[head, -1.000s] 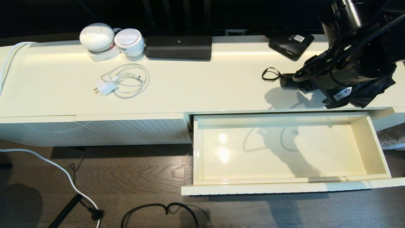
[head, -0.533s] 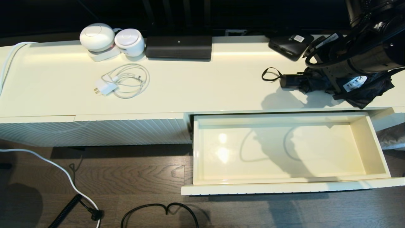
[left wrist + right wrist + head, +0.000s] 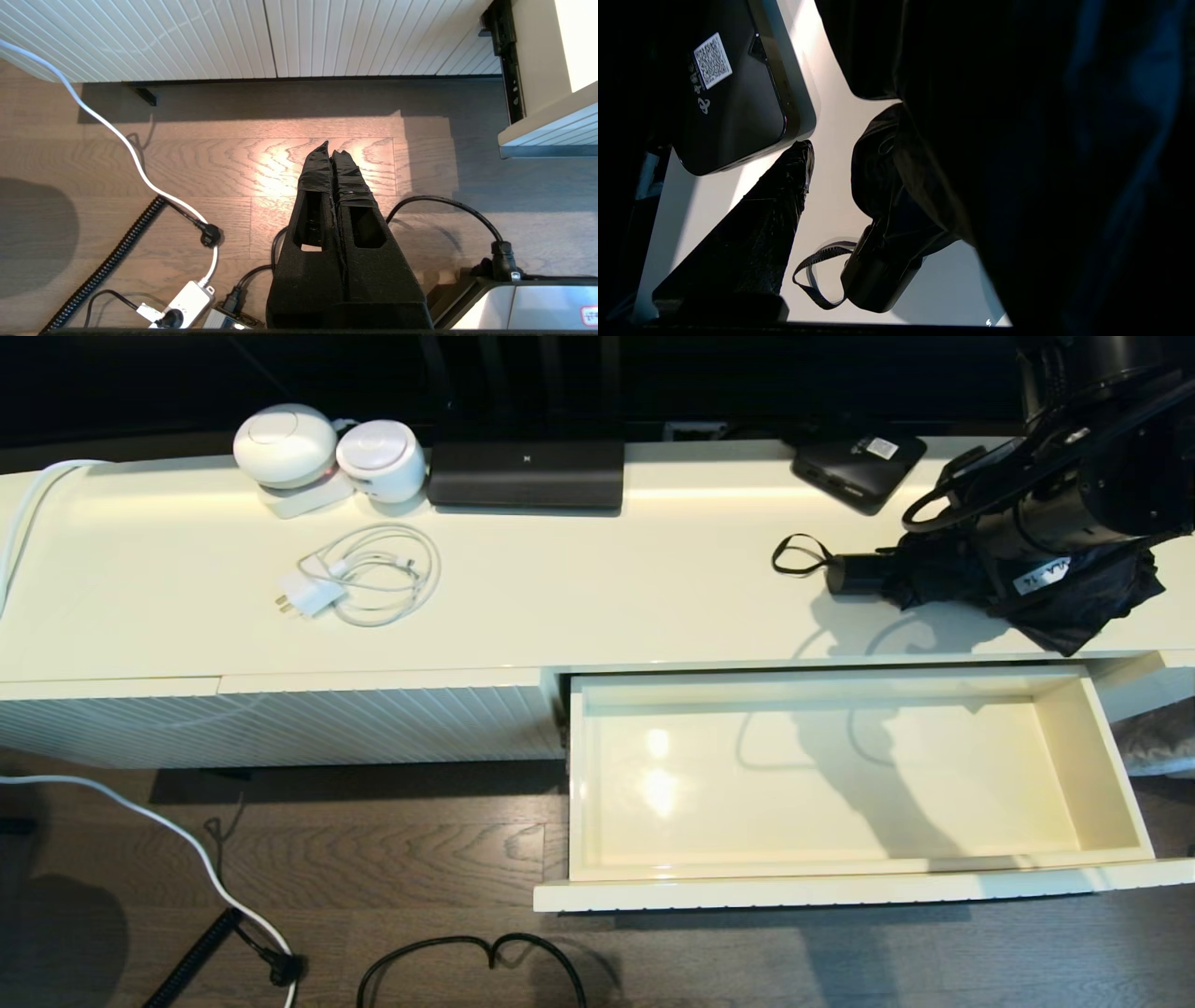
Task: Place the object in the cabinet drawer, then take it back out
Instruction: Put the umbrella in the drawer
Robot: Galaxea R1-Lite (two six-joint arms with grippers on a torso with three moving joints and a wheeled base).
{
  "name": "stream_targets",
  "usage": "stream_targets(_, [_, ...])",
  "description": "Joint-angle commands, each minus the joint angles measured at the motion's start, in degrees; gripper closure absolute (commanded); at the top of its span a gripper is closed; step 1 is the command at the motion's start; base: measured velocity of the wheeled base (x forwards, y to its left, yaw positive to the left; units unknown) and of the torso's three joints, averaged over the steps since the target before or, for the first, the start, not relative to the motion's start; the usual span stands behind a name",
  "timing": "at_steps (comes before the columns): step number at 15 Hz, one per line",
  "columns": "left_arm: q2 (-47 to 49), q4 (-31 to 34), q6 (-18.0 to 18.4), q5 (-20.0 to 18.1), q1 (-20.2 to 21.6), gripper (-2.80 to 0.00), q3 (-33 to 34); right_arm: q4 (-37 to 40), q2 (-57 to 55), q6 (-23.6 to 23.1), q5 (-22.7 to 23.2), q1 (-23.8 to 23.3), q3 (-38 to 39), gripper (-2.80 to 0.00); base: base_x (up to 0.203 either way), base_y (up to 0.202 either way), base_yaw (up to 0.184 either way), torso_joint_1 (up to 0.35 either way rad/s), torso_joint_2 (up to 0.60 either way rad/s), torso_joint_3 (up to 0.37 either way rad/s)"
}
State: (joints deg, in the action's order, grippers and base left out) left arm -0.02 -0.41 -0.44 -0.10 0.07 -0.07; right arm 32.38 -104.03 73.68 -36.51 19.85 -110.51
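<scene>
Umbrella [image 3: 1027, 590] lies on the cabinet top [image 3: 597, 588] near its right front edge, above the empty open drawer [image 3: 1111, 775]; right gripper [image 3: 859, 154], spread wide, straddles its fabric, ready to clench and lift; left gripper [image 3: 331, 148], closed, hangs parked over the floor.

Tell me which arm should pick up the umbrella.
Right. The right gripper is already at the umbrella on the cabinet top, open. The left gripper hangs shut over the floor, away from it.

Over the last second the right claw [image 3: 840, 154] has shifted a little over the umbrella's [image 3: 1074, 607] fabric, the handle [image 3: 854, 574] staying uncovered on the table [image 3: 597, 588].
</scene>
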Motion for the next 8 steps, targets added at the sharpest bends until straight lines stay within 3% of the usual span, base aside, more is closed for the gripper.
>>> stream_targets(1, [-0.15, -0.02, 0.0, 0.01, 0.01, 0.0, -0.01, -0.08, -1.24, 0.41, -0.07, -0.58, -0.06, -2.8, 0.0, 0.0, 0.0, 0.0, 0.0, 0.0])
stream_targets(8, [-0.06, -0.02, -0.09, 0.01, 0.01, 0.0, -0.01, -1.77, -3.19, 0.5, 1.07, -0.59, -0.06, -2.8, 0.0, 0.0, 0.0, 0.0, 0.0, 0.0])
